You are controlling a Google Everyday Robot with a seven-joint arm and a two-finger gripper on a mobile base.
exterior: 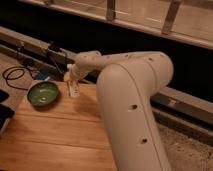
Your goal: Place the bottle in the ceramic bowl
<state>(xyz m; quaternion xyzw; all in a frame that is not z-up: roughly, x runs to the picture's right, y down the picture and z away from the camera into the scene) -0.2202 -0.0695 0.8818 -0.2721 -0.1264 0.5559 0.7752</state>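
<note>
The green ceramic bowl [43,93] sits on the wooden table [55,135] near its far left corner. The small white bottle [73,88] hangs upright in my gripper [71,79], just right of the bowl and slightly above the table's far edge. The gripper is at the end of my white arm [125,65], which reaches in from the right. The gripper is shut on the bottle's upper part. The bowl looks empty.
Black cables [15,75] and a blue object [42,75] lie on the floor behind the table's left side. A dark rail with a black box [55,49] runs along the back. A dark object [5,112] is at the left edge.
</note>
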